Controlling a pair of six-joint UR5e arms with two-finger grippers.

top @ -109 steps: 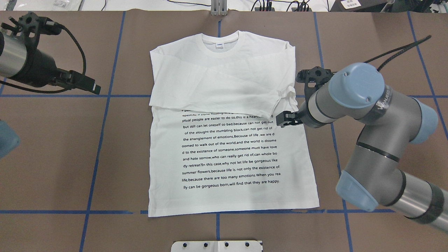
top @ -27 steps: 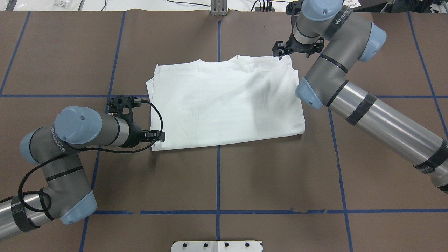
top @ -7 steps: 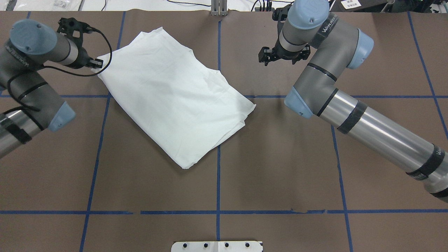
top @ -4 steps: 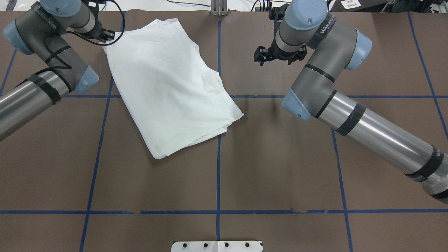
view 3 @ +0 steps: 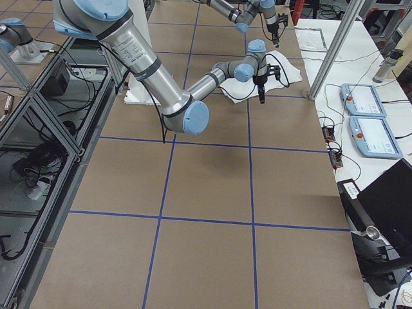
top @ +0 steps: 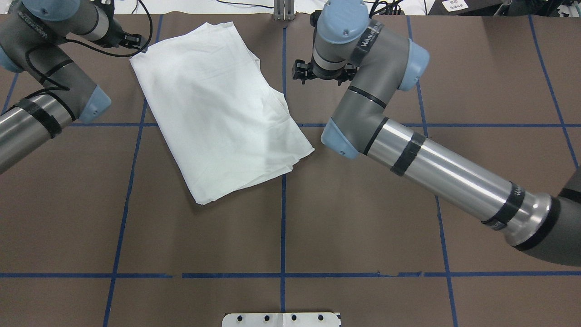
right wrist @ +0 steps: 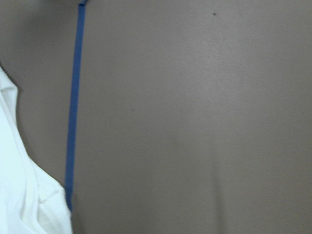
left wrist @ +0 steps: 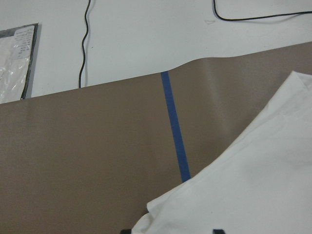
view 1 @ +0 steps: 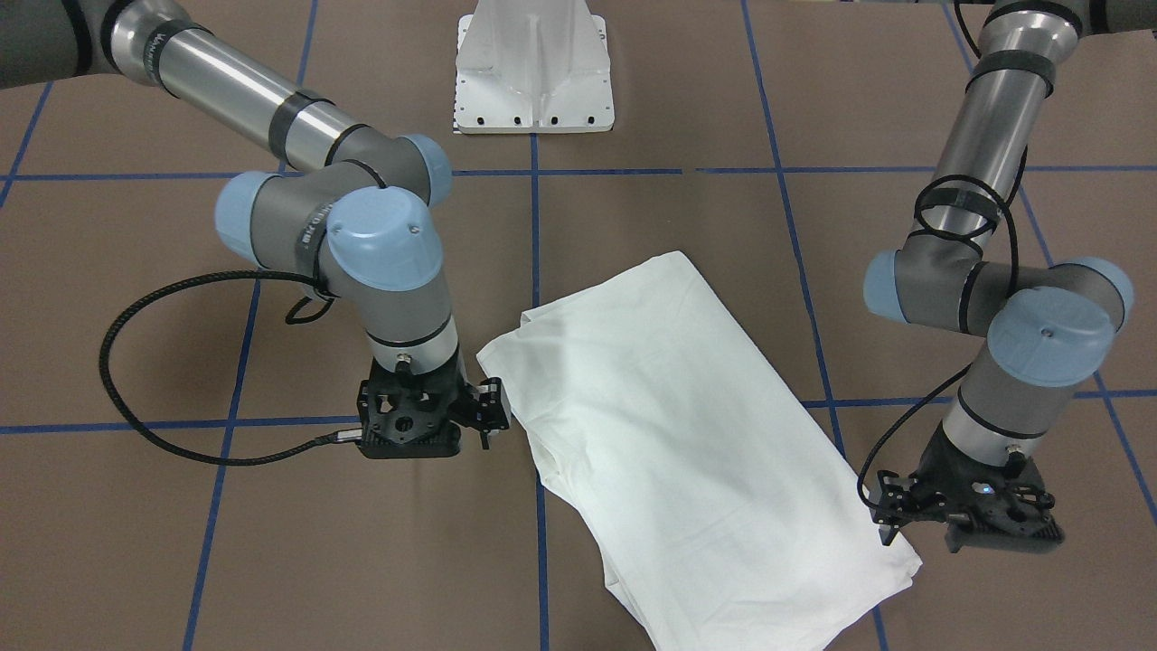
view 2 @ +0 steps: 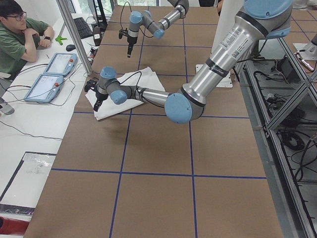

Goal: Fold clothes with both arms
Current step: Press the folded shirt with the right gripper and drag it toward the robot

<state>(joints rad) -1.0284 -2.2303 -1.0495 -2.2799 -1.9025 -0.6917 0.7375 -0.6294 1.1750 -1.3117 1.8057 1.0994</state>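
The white T-shirt [top: 213, 104] lies folded, plain side up, as a slanted rectangle on the brown table, far and left of centre; no print shows. My left gripper [top: 138, 44] is at its far left corner. In the left wrist view the cloth [left wrist: 253, 185] lies flat and the fingertips stand wide apart at the bottom edge, so it is open. From the front, it [view 1: 890, 529] hovers by that corner of the shirt [view 1: 669, 434]. My right gripper [top: 300, 73] is open and empty, just off the shirt's right edge, also seen from the front [view 1: 488, 414].
The white pedestal base [view 1: 533, 72] stands at the robot's side of the table. Blue tape lines [top: 282, 204] cross the brown cover. An operator [view 2: 20, 34] sits beyond the far edge by two tablets [view 2: 54, 74].
The shirt was folded in half, then dragged and turned to the far left. In the last half second my right gripper moved left toward the shirt's edge; the left gripper barely moved.
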